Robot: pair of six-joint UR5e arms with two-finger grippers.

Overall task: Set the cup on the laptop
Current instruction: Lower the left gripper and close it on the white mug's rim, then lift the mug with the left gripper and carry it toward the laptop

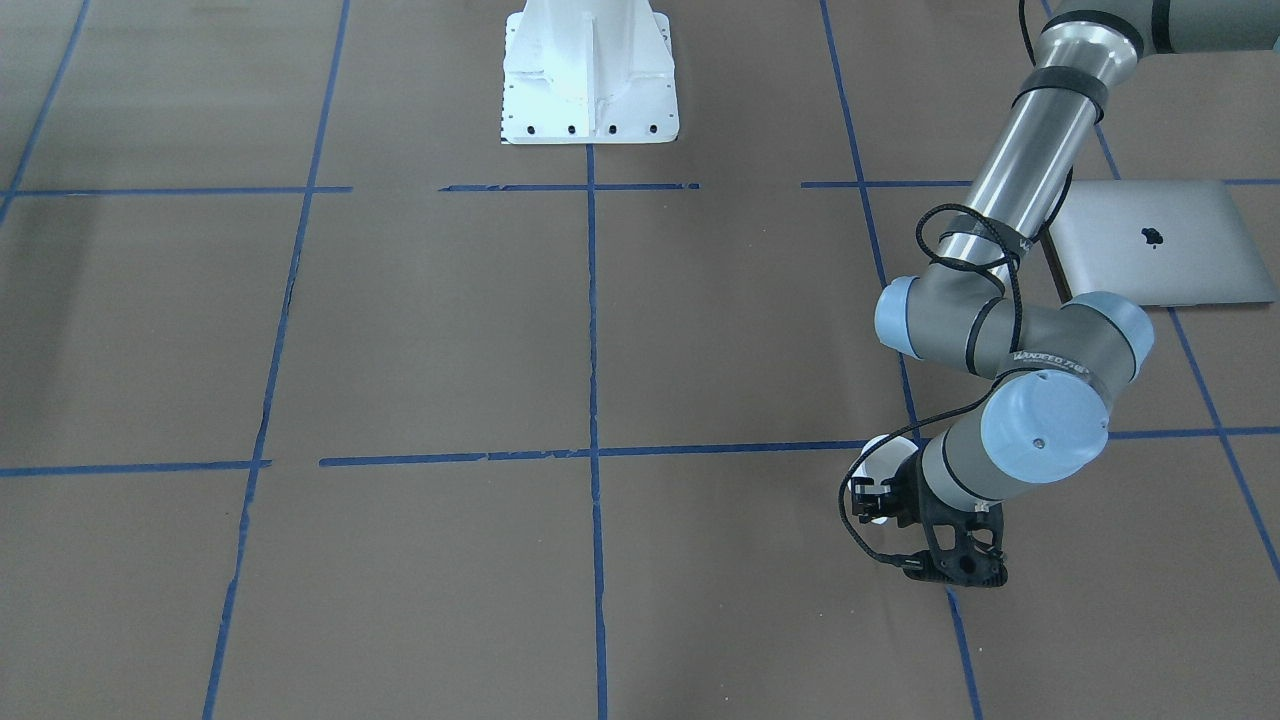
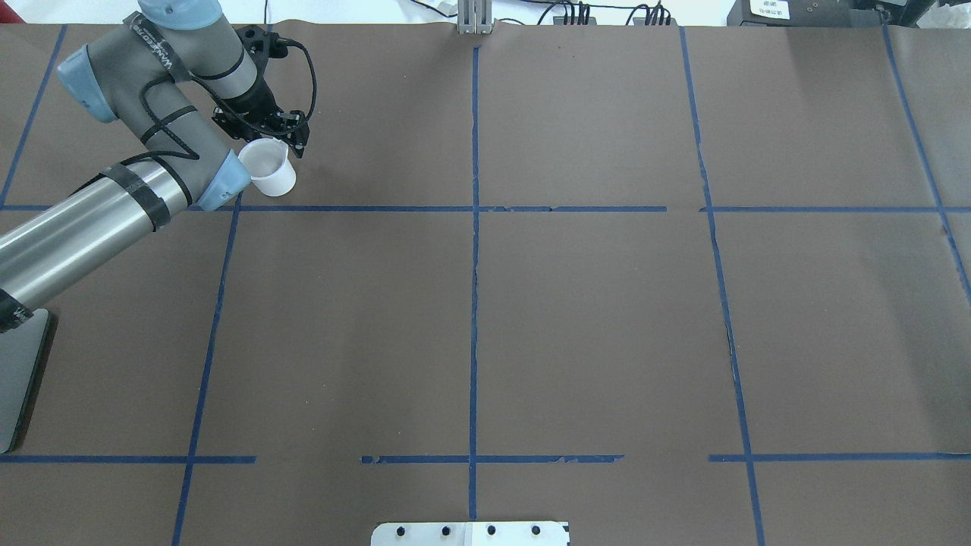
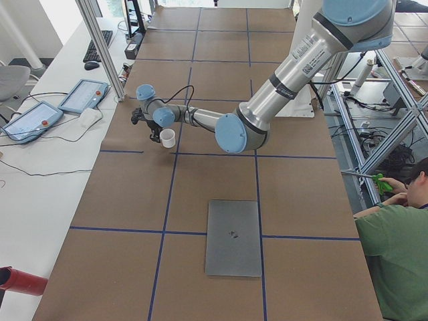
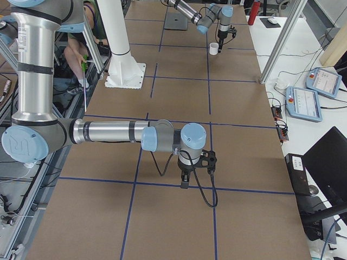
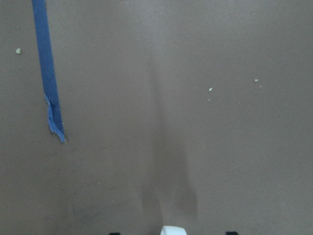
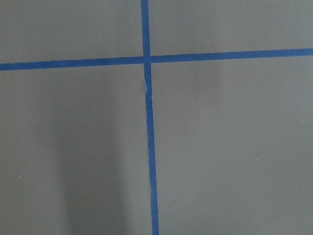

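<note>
Step in hand: pickup of cup (image 2: 267, 173) (placement not begun). Cup upright at far left of table (image 2: 607, 341) in overhead view, well apart from laptop (image 2: 21, 383), which lies flat at about 8 o'clock from it. Left gripper (image 2: 265, 141) over cup, fingers about half open, 1 each side; cannot tell firm contact or lift-off. Right gripper (image 4: 185, 180) hangs over tape cross (image 6: 146, 59); fingers open wide. Next, judged: confirm grip, raise, carry toward 8 o'clock, lower upright onto laptop.
</note>
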